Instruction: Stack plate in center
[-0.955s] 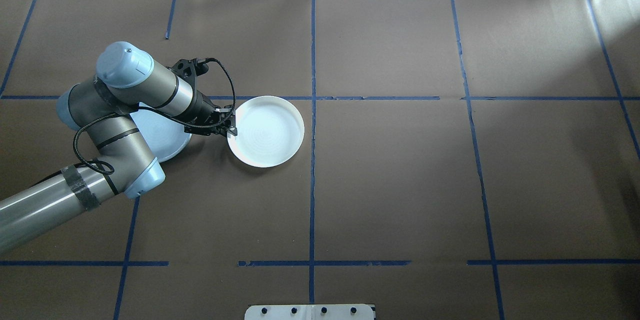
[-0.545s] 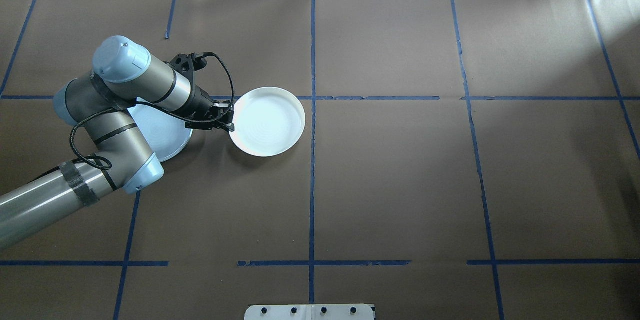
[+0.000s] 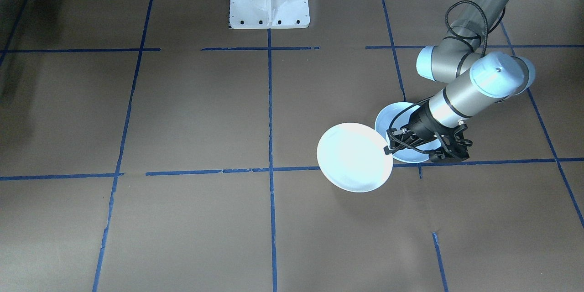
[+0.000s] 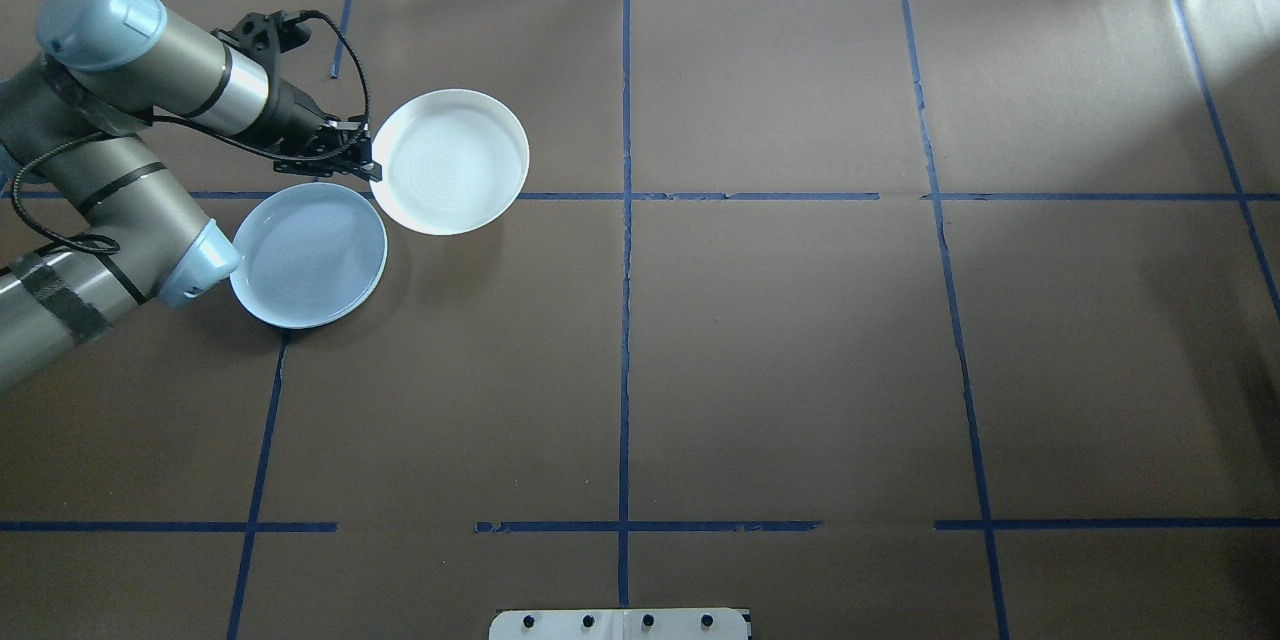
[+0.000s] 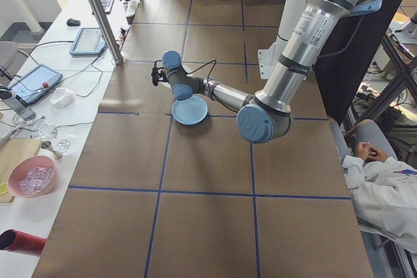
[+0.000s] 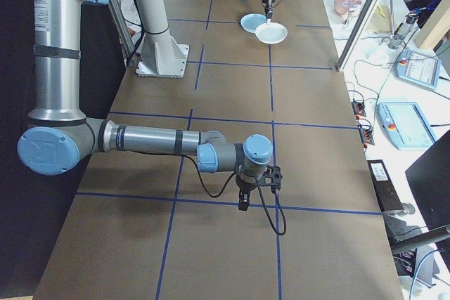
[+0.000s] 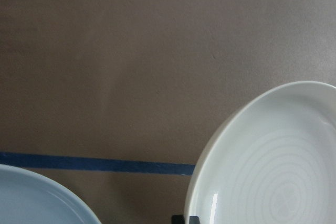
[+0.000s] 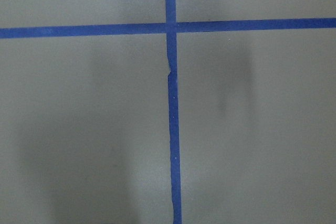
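Now, going left to right in the overhead view, the left arm (image 4: 130,170) comes first. Its left gripper (image 4: 362,163) has its jaws clamped on the near-left rim of the white plate (image 4: 450,160). The white plate is up off the tabletop (image 4: 800,340); it throws a soft shadow on the brown paper below it. It sticks out from the jaws toward the middle of the tabletop, but the gripper leads and the plate follows.

Just beside it, a little nearer the robot, the blue plate (image 4: 308,255) lies flat on the tabletop. In the overhead view the two rims look very close, but the white one is higher, so I do not think they touch.

The coming move turns on one thing: the center lies to the right of both plates, across the blue tape line (image 4: 626,220). Both plates are round, so there is no long side to line up. The left arm is far nearer to them. The right gripper (image 6: 252,194) hangs low over the tabletop well apart from the plates, and I cannot tell if its jaws are apart or together.

Both plates look hard, smooth and shiny, with a low raised rim. The white one has faint rings inside. The tabletop is dull brown paper marked with blue tape.
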### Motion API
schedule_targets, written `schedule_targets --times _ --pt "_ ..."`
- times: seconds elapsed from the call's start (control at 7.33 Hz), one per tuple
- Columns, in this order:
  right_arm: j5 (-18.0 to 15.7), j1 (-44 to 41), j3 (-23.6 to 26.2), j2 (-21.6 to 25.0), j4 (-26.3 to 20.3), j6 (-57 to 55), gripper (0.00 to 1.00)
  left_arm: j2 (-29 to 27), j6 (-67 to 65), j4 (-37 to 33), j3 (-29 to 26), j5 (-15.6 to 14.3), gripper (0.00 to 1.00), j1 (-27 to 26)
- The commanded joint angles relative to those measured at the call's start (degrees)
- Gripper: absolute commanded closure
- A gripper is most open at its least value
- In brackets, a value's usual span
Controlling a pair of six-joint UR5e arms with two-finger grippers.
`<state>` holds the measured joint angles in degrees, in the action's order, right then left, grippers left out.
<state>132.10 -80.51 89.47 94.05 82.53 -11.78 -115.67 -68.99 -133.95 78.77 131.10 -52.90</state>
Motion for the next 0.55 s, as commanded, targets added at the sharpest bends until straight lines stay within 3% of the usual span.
schedule_targets --times 0.0,0.41 --pt "0.0 0.0 0.0 0.0 0.0 0.0 0.0 7.1 6.9 0.1 2.9 1.8 1.0 -1.8" --pt "0.0 0.0 0.0 0.1 0.0 0.0 0.0 9.8 10.2 0.3 3.7 3.4 1.0 -2.0"
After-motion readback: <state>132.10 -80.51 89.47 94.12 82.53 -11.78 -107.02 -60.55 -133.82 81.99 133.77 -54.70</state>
